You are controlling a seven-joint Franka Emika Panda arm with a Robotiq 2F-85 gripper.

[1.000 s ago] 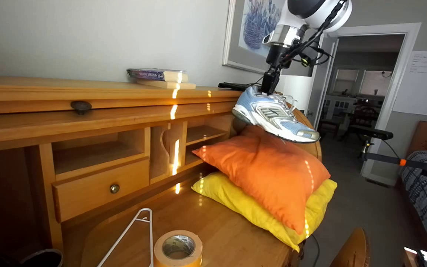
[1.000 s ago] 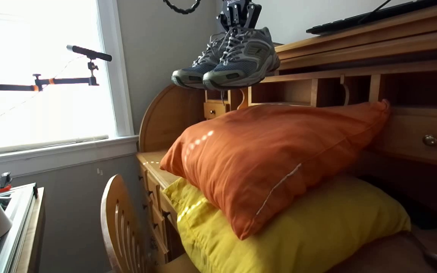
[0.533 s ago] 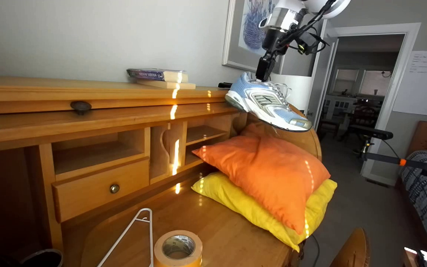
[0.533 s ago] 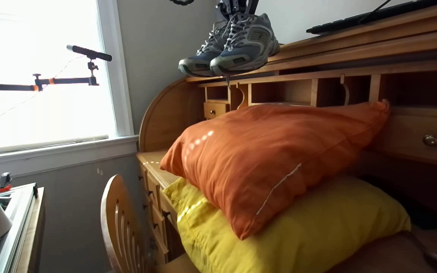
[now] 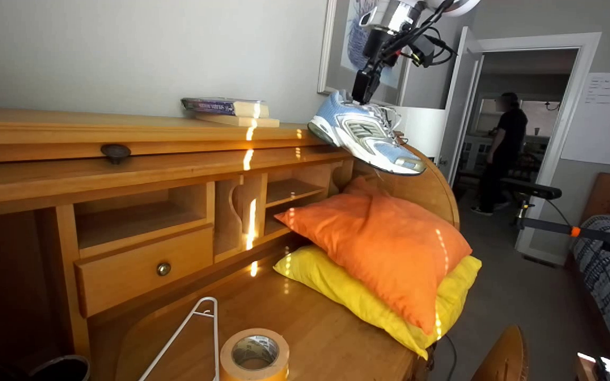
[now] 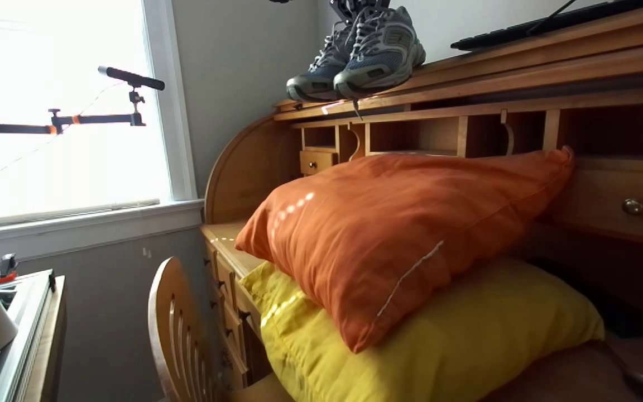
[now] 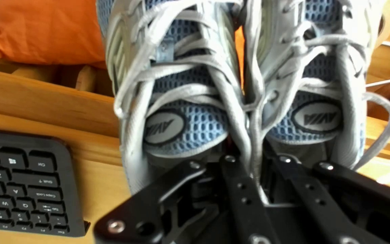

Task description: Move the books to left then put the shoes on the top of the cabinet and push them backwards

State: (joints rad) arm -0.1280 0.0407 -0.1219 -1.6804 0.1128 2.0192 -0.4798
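Smooth grey walls (image 5: 125,58) stand behind the cabinet (image 5: 35,129), a long honey-brown wooden unit with boxy cubbies (image 5: 143,217) and a drawer (image 5: 119,280) with a round metal knob. Left to right, a thin white hanger (image 5: 216,338) shows on the wooden counter (image 5: 326,333); above it, on the cabinet's top, lie the books (image 5: 225,108), a small flat stack with a purplish-blue cover and pale page edges. A tan roll of tape (image 5: 254,374) sits beside the hanger. Farther right, black fingers (image 5: 364,87) are drawn in narrow, gripping the shoes (image 5: 363,132), a pair of sneakers in blue mesh and silvery white with flat laces, toes tilted down, near the top's front edge; whether the heels touch it, I cannot tell. Lower, a soft, creased orange pillow (image 5: 384,238) rests on a yellow pillow (image 5: 326,272). Beyond, a dark-clothed person (image 5: 505,137) stands in a doorway (image 5: 540,43).
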